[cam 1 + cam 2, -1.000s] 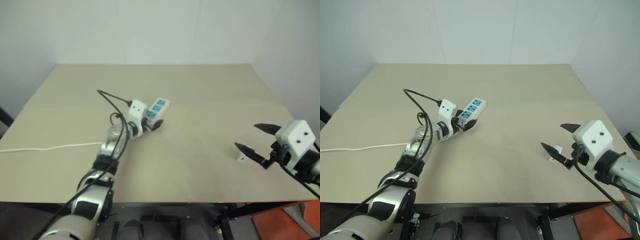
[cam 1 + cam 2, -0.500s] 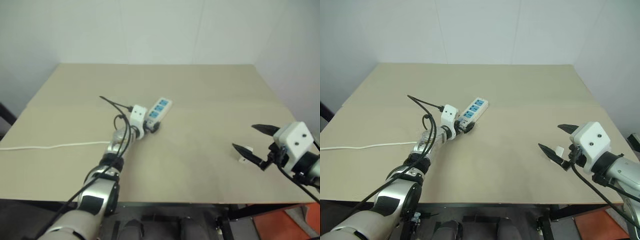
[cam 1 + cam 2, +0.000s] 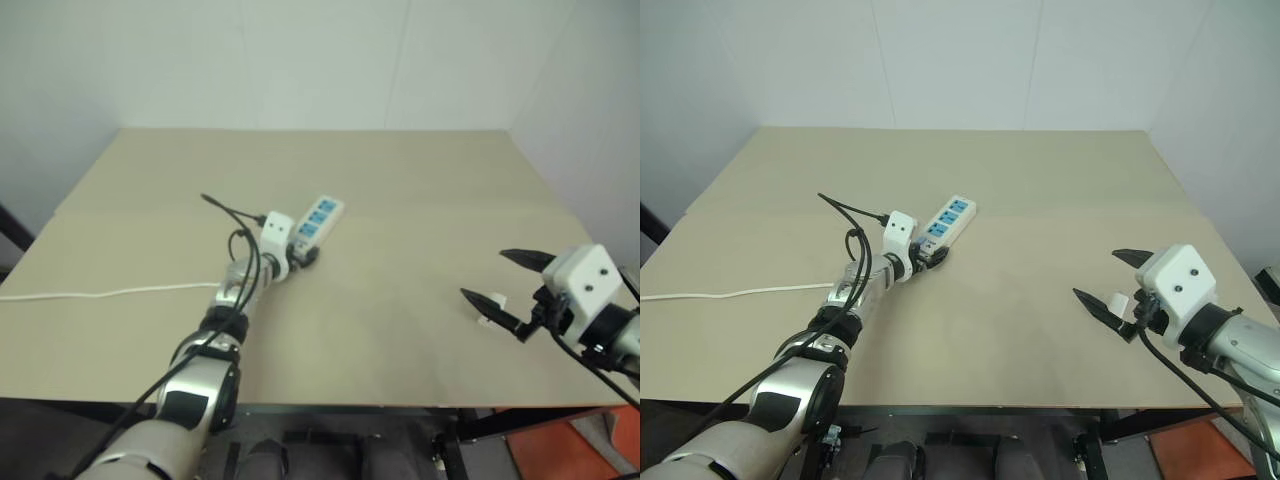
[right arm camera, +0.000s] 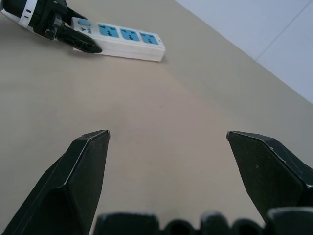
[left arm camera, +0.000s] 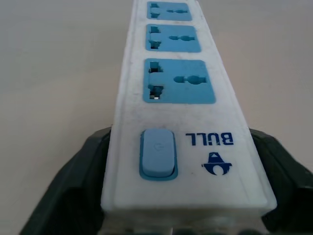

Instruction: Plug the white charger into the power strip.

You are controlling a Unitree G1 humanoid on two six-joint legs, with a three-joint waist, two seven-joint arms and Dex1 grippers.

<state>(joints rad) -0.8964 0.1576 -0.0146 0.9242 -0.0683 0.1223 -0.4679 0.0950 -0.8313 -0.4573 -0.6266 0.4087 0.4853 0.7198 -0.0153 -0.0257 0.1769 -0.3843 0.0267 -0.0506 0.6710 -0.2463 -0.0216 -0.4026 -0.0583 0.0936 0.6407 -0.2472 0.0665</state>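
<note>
Here the right claw hangs over the near right part of the bench, its two tapered black fingers spread wide with nothing between them. Just beside the nearer finger lies the white charger, a small smooth plastic block resting on the bench surface; which way it faces cannot be told. The bench top is a flat, matte, beige board with straight edges. Farther in and left of centre, the left claw is closing on the switch end of the power strip, one black finger at each long side. The power strip is a long white rectangular bar of glossy plastic bearing three blue socket panels in a row and a rounded pale blue rocker switch. Its long axis runs from near left to far right, switch end nearest the left claw, sockets facing up. A thin white cord trails across the bench to the left edge.
</note>
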